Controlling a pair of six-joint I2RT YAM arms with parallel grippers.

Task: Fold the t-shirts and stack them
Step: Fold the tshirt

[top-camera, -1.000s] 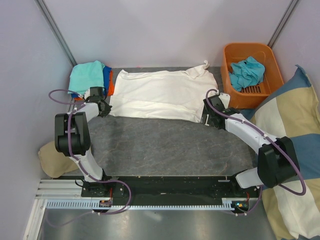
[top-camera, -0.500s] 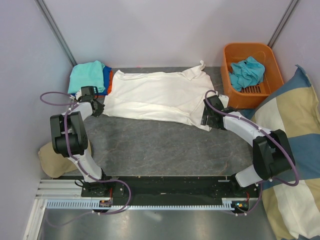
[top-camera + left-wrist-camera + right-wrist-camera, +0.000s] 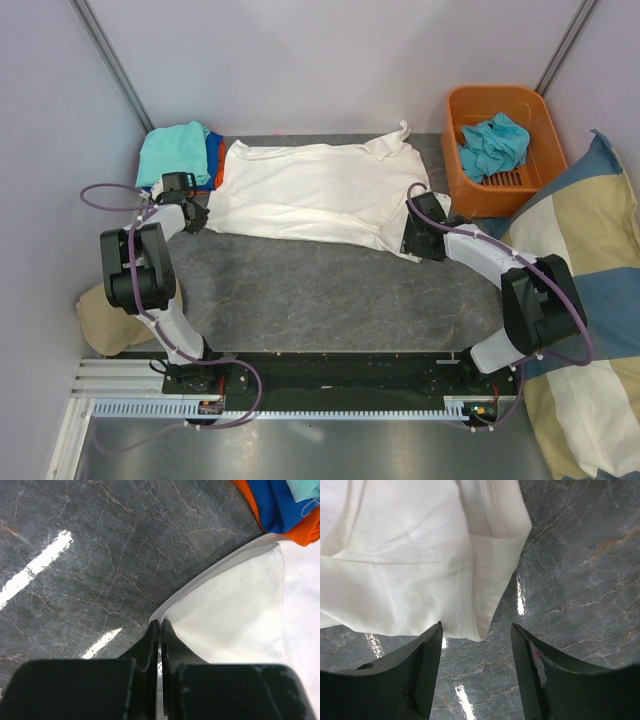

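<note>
The large white t-shirt (image 3: 320, 190) lies spread across the back of the table. My left gripper (image 3: 200, 218) is shut on its near left hem corner. In the left wrist view the jaws (image 3: 159, 622) are pinched together on the white hem (image 3: 235, 610). My right gripper (image 3: 410, 240) is open at the shirt's near right corner. In the right wrist view that corner (image 3: 480, 625) lies on the table just ahead of the gap between my spread fingers (image 3: 476, 630), untouched. Folded teal (image 3: 172, 150), blue (image 3: 275, 505) and orange (image 3: 307, 532) shirts are stacked at the back left.
An orange basket (image 3: 525, 105) at the back right holds a crumpled teal shirt (image 3: 493, 142). The checked cushion (image 3: 590, 250) lies along the right side. A tan cap (image 3: 100, 315) sits off the table's left edge. Grey walls close in the back and sides.
My left gripper has pulled the shirt's left corner to the left, and the whole shirt has shifted left. My right gripper has edged slightly left by the right corner.
</note>
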